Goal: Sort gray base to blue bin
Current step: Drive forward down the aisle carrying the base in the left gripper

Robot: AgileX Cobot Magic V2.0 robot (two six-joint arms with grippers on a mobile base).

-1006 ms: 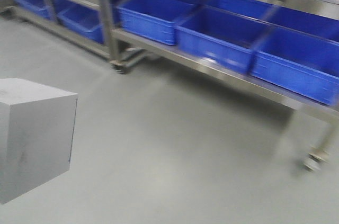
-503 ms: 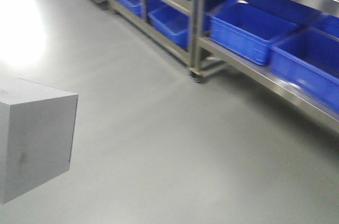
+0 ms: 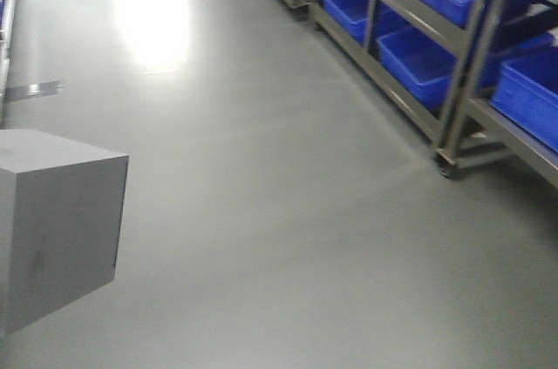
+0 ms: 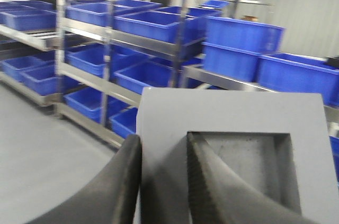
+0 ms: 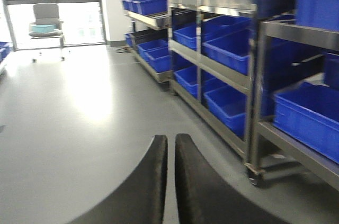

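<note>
Gray base (image 4: pixel 228 108) gripped at wall by left jaws; right jaws together.

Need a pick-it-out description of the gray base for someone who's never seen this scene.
Steel racks of blue bins fill the left wrist view; in front of them sits the left gripper. It pinches one wall of the gray base: the only pale gray boxy block, with a darker square recess in its face, where everything around is blue or steel.
</note>
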